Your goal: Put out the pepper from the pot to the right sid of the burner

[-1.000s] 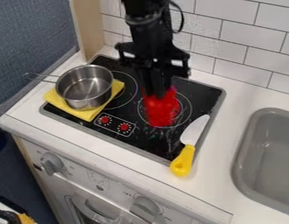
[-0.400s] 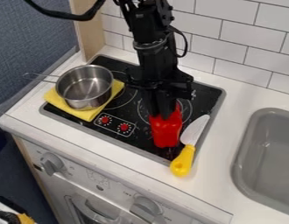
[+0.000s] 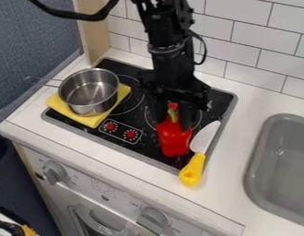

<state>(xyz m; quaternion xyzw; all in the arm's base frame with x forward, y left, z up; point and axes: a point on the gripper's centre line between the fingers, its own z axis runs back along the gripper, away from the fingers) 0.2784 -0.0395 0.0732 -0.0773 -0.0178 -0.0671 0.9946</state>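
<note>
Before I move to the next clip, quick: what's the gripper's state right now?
Gripper: open, fingers spread on either side of the stem of the red pepper.

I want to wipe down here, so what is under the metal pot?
The pot stands on a yellow cloth, lying on the black stovetop. The pot hides the cloth's middle, and what the cloth itself covers can't be seen.

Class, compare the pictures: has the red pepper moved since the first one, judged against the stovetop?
Yes. The red pepper has shifted toward the front edge of the stovetop.
</note>
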